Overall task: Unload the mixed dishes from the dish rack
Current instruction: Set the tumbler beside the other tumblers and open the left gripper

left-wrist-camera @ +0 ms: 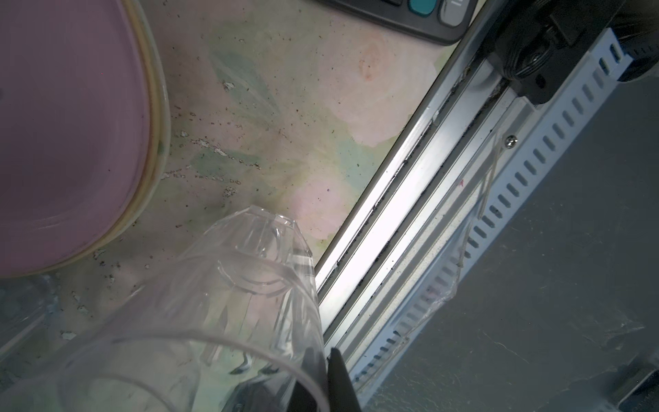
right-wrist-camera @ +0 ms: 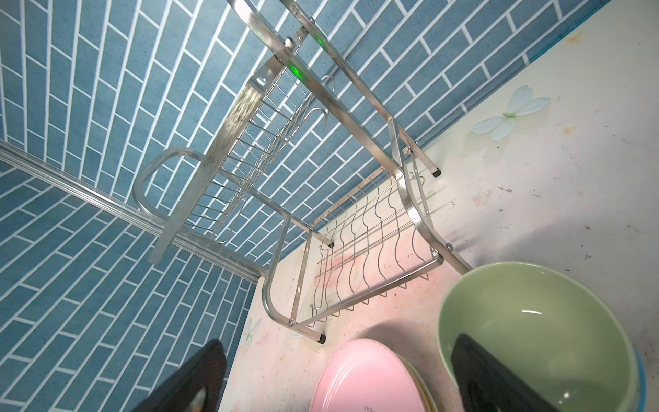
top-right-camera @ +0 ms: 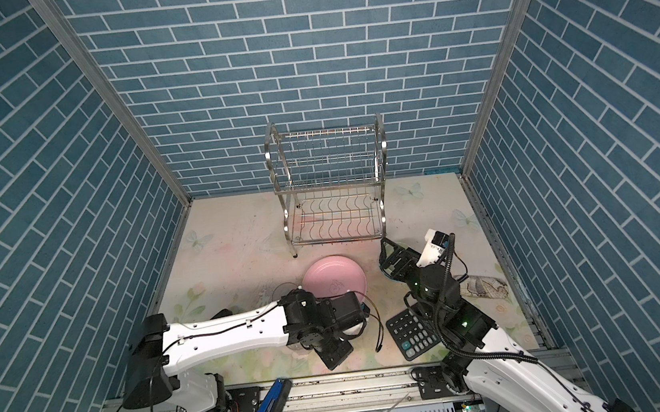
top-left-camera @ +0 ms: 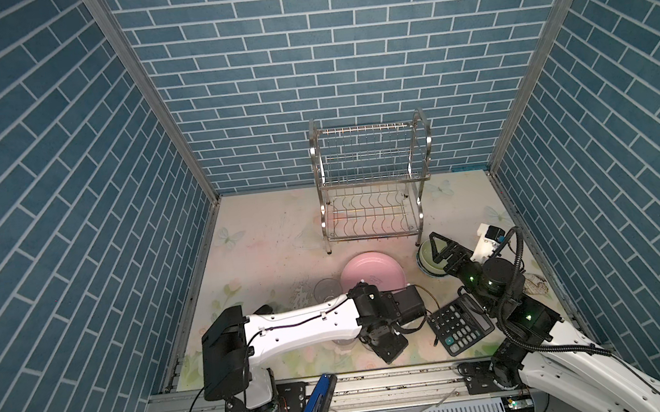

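Left gripper [left-wrist-camera: 322, 385] is pinching a clear glass [left-wrist-camera: 249, 285] right at its rim, jaws pressed together on the glass wall. It is holding that glass tilted over the floral table [left-wrist-camera: 285, 107], just beside the front rail [left-wrist-camera: 392, 232]; whether the base is touching the table, I cannot tell. Just beyond, the black calculator [top-left-camera: 460, 327] is lying flat between the two arms. Farther in, the pink plate [top-left-camera: 370, 271] is sitting on top of a yellow-rimmed plate [left-wrist-camera: 155, 117], and both wrist views are showing that stack lying flat on the table. A second clear glass [top-left-camera: 326, 289] is standing just beside the pink plate, on the left arm's side, and it is showing faintly in both top views. Over on the right, the right gripper [top-left-camera: 443, 251] is hanging with its jaws spread wide, gripping nothing, right above the pale-green bowl [right-wrist-camera: 535, 321]. That bowl is nesting in a blue-edged bowl [right-wrist-camera: 642, 371] beneath it. A patterned dish [top-right-camera: 485, 287] is peeking out from behind the right arm, too hidden to describe. Farthest back, the dish rack [top-left-camera: 374, 185] is standing upright on its four legs, close to the blue brick wall [top-left-camera: 345, 46] and well apart from both grippers, with the plates and bowls lying on the table in front of it.
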Controlling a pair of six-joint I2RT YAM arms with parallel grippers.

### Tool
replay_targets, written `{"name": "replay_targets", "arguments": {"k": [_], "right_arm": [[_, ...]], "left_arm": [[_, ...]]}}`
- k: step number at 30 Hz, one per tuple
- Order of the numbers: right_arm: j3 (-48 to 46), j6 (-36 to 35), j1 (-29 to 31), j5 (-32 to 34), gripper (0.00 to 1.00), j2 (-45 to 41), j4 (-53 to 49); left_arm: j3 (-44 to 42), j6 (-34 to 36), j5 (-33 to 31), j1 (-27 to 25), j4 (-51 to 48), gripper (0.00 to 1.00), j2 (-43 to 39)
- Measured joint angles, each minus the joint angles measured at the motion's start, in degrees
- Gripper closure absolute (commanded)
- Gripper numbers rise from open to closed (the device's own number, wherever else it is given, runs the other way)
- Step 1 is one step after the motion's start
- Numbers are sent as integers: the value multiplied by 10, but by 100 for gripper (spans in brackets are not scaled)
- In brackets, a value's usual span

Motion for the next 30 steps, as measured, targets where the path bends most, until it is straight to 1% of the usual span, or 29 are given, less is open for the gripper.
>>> {"name": "replay_targets", "arguments": {"k": [5, 12, 19, 21, 24, 27, 30], "right_arm": [[0, 0, 0, 3, 1, -6, -1], [-1, 0, 0, 5, 1, -6, -2], [-1, 0, 0, 7, 1, -6, -4], [-1, 0, 0, 8, 1, -6, -5], [-1, 0, 0, 10, 1, -6, -5], [-1, 0, 0, 11, 1, -5, -8], [-1, 0, 0, 12, 1, -5, -10]], "left_arm": [[0, -3, -30, 0, 11, 100, 20], [1, 3, -34, 0, 26, 100, 62], [8, 13, -45, 0, 23, 99, 69], [11, 15, -49, 0, 22, 95, 74], [15, 20, -54, 0, 24, 78, 79], [15, 24, -60, 0, 25, 72, 89], [15, 28, -64, 0, 25, 71, 96]]}}
